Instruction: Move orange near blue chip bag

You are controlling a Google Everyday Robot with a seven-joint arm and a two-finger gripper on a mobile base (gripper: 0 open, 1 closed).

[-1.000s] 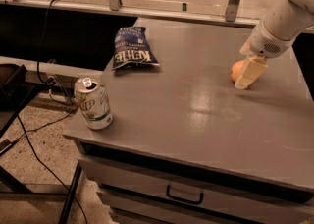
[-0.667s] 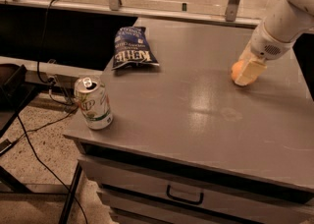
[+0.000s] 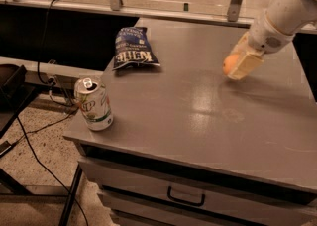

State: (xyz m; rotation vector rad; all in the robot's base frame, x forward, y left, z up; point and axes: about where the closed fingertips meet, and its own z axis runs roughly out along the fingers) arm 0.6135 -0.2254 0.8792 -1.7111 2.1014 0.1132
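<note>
Grey tabletop (image 3: 198,121): we record the pincer (image 3: 235,68), clamped on the orange (image 3: 228,64), now nearer the blue chip bag (image 3: 134,49); transfer underway.

We see dim warm light, glare central on the table (image 3: 198,145), and shadow beneath the gripper (image 3: 237,69) clasping the orange (image 3: 229,64) at its right side.

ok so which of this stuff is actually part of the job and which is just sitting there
Job:
- orange, held in the gripper at the right side of the table
- blue Kettle chip bag, back left

Lying about:
- silver-green soda can, front-left corner
</note>
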